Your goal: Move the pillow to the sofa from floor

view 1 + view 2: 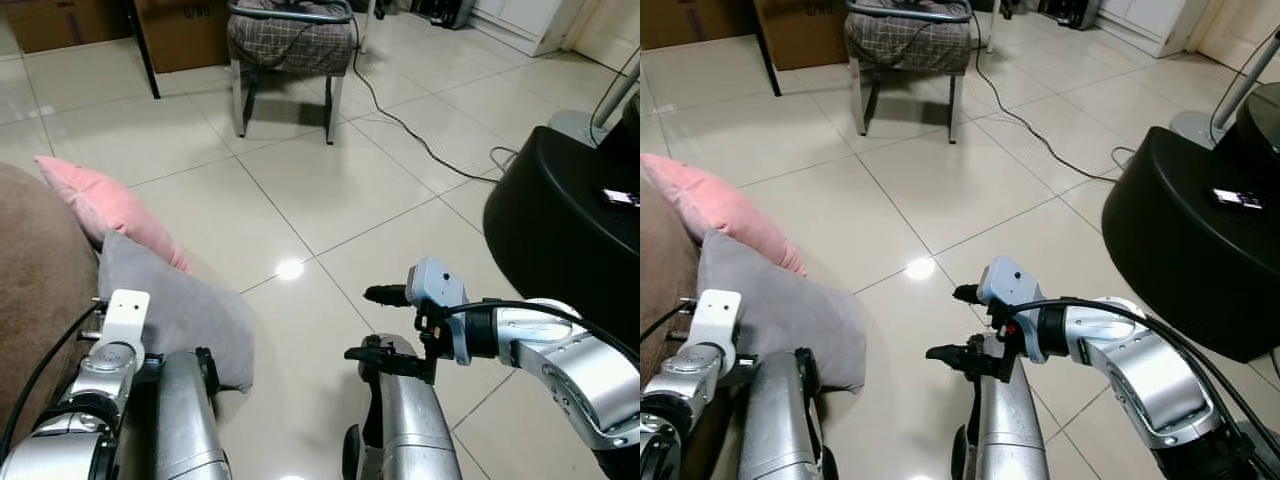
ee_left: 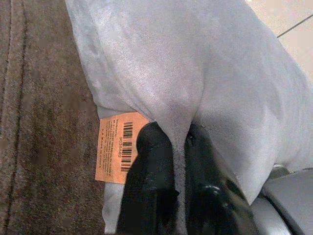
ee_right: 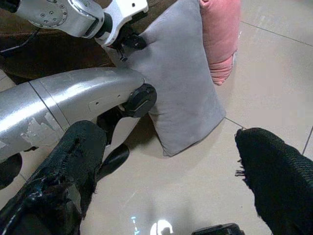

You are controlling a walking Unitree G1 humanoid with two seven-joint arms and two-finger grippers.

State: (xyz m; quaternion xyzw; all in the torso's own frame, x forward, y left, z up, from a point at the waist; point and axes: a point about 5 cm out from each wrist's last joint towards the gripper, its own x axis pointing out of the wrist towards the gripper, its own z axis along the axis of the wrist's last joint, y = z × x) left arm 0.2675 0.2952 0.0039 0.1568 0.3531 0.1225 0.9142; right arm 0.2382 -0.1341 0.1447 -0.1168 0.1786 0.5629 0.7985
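Glossy tiled floor (image 1: 300,190), plaid chair (image 1: 290,45), black cable (image 1: 410,130)

grey pillow (image 2: 205,73): soft matt suede-like cloth | sofa (image 2: 44,98): brown napped fabric | floor (image 1: 330,190): glossy tile

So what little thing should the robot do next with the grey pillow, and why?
Probably lift the grey pillow a little higher, up and over onto the brown sofa. The left gripper is pinching its edge, but the pillow hangs beside the sofa, reaching down toward the floor.
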